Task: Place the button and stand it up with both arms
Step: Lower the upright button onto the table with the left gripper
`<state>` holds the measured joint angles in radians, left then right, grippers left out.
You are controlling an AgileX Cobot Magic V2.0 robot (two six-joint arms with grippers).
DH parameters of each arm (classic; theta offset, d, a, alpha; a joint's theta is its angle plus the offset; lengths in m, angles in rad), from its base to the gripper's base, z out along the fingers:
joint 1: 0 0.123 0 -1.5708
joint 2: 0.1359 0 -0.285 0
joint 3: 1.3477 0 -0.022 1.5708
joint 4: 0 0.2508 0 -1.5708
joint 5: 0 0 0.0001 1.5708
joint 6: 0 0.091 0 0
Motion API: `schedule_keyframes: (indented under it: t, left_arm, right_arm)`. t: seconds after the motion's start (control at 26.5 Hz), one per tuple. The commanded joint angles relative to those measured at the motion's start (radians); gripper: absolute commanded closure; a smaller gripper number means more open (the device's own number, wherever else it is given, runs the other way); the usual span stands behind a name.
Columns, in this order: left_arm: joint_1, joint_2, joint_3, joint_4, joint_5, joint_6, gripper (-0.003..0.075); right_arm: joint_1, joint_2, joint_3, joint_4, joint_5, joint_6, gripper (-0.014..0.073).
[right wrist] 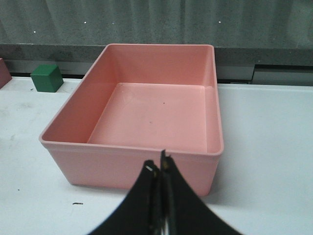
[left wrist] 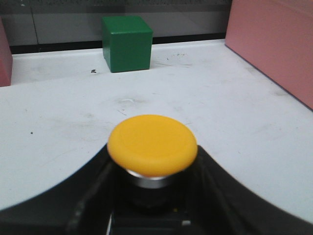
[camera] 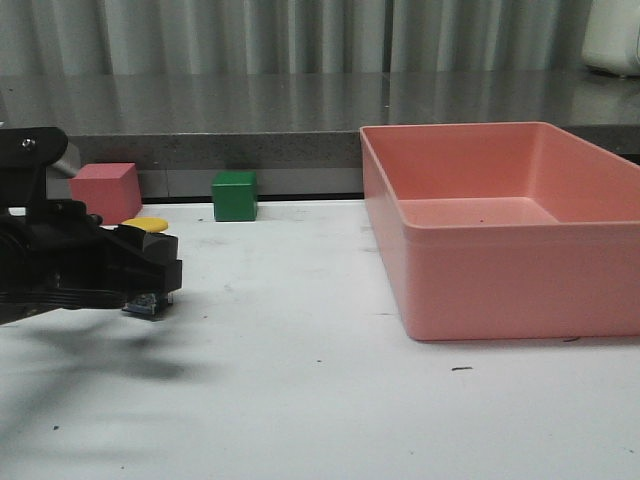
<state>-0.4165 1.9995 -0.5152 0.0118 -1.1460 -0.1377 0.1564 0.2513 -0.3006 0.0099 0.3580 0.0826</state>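
The button [left wrist: 152, 144] has a round yellow cap, a silver collar and a black body. My left gripper [left wrist: 152, 157] is partly open around its body, a black finger on each side. From the front, the left gripper [camera: 150, 268] hangs low over the table's left side. The button [camera: 146, 224] shows its yellow cap above the fingers and its bluish base below them. My right gripper [right wrist: 159, 167] is shut on nothing, just in front of the pink bin's near wall. It does not appear in the front view.
A large pink bin [camera: 500, 285] [right wrist: 122, 166] stands on the right, with nothing in it. A green cube [camera: 235, 195] [left wrist: 127, 43] [right wrist: 47, 78] and a pink cube [camera: 104, 190] sit at the table's back left, by the grey ledge.
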Motion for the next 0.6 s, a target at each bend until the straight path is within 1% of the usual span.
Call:
schedule_keyframes:
  t: [0.0, 0.08, 0.15, 0.34, 0.49, 0.57]
  left_arm:
    - [-0.006, -0.037, -0.014, -0.012, -0.152, -0.005, 0.0299]
    - [-0.006, -0.037, -0.014, -0.012, -0.152, -0.005, 0.0222]
    - [-0.006, -0.037, -0.014, -0.012, -0.152, -0.005, 0.0181]
    - [-0.006, -0.047, -0.014, -0.012, -0.146, -0.005, 0.0172]
    - [-0.004, -0.130, -0.014, -0.012, -0.052, -0.005, 0.0171]
    - [0.001, -0.195, -0.020, -0.012, 0.027, -0.005, 0.0171]
  right_arm:
    - [-0.003, 0.006, -0.028, -0.010, -0.081, -0.007, 0.0662]
    - [-0.003, 0.006, -0.028, -0.010, -0.081, -0.007, 0.0662]
    - [-0.003, 0.006, -0.028, -0.010, -0.081, -0.007, 0.0662]
    - [-0.003, 0.006, -0.028, -0.010, -0.081, -0.007, 0.0662]
    - [-0.003, 0.006, -0.028, -0.010, -0.081, -0.007, 0.0662]
    - [-0.003, 0.006, -0.028, -0.010, -0.081, -0.007, 0.0662]
